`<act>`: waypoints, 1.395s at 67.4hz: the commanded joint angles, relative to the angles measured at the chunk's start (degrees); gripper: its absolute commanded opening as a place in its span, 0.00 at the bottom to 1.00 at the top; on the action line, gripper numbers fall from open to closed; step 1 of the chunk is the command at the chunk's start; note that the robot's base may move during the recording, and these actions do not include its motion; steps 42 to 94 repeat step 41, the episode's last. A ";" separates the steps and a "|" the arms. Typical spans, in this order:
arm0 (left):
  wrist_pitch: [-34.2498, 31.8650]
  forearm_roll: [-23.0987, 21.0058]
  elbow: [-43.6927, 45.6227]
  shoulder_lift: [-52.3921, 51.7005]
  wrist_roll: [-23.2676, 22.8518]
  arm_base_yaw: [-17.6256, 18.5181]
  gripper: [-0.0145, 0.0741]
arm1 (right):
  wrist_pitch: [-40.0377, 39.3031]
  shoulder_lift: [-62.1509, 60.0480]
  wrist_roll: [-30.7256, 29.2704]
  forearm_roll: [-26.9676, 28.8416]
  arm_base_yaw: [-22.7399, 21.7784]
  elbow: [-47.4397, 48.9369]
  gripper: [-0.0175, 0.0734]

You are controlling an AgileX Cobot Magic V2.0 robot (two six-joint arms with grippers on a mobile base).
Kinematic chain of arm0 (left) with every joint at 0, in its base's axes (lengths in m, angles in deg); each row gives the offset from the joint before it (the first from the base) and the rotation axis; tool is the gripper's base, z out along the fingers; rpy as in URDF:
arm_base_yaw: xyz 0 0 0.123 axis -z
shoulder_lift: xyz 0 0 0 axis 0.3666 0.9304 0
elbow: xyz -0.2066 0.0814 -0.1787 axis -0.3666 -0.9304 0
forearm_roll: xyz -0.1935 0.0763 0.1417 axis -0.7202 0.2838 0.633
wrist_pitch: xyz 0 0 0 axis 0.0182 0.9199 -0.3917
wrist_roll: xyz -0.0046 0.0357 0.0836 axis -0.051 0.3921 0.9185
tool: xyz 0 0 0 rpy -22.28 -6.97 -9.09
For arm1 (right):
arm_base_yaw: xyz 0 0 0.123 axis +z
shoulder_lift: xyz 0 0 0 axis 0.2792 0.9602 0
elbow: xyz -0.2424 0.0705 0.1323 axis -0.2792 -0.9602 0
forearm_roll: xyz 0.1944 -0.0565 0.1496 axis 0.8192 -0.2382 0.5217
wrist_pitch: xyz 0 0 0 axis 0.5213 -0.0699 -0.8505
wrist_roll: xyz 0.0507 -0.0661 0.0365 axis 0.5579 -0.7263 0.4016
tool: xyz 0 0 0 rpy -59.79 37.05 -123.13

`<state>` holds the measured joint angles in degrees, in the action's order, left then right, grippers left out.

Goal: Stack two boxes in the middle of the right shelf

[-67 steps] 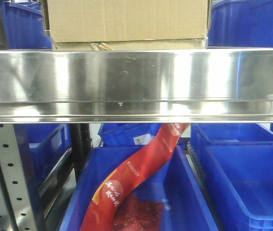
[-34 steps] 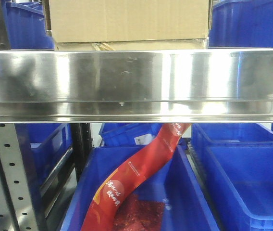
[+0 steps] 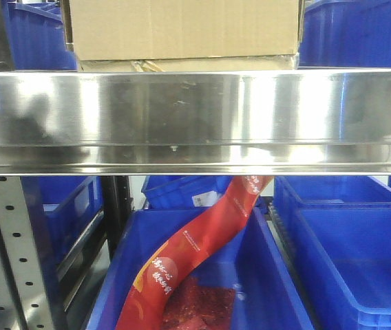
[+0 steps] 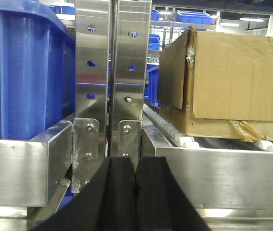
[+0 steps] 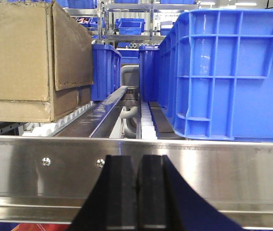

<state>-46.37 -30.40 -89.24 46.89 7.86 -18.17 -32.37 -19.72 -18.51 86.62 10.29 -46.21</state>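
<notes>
The large brown box [image 3: 182, 27] rests on top of the flatter box [image 3: 182, 65] on the steel shelf [image 3: 195, 110], between blue bins. In the left wrist view the large box [image 4: 237, 72] sits on the flatter box [image 4: 213, 127], which shows torn yellowish tape, up and to the right of my left gripper [image 4: 135, 163]. That gripper is shut with nothing in it, in front of the shelf lip [image 4: 232, 173]. In the right wrist view the stacked boxes [image 5: 26, 57] are up to the left. My right gripper [image 5: 137, 163] is shut and empty before the shelf lip [image 5: 213, 168].
Blue bins flank the boxes on the shelf: one [image 4: 26, 72] on their left, one [image 5: 228, 72] on their right. Perforated steel uprights [image 4: 110, 72] stand just ahead of the left gripper. Below the shelf are blue bins [image 3: 347, 261], one holding a red banner [image 3: 195, 247].
The front view has shifted very slightly since a second ago, and the dark reflection on the left of the shelf lip has moved. The boxes have stayed put.
</notes>
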 commanded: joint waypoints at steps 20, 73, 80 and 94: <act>-0.75 0.00 0.13 -0.27 0.22 -0.33 0.05 | -0.97 -0.15 -0.26 0.12 -0.18 -0.11 0.01; -0.75 0.00 0.13 -0.27 0.22 -0.33 0.05 | -0.97 -0.15 -0.26 0.12 -0.18 -0.11 0.01; -0.75 0.00 0.13 -0.27 0.22 -0.33 0.05 | -0.97 -0.15 -0.26 0.12 -0.18 -0.11 0.01; -0.75 0.00 0.13 -0.27 0.22 -0.33 0.05 | -0.97 -0.15 -0.26 0.12 -0.18 -0.11 0.01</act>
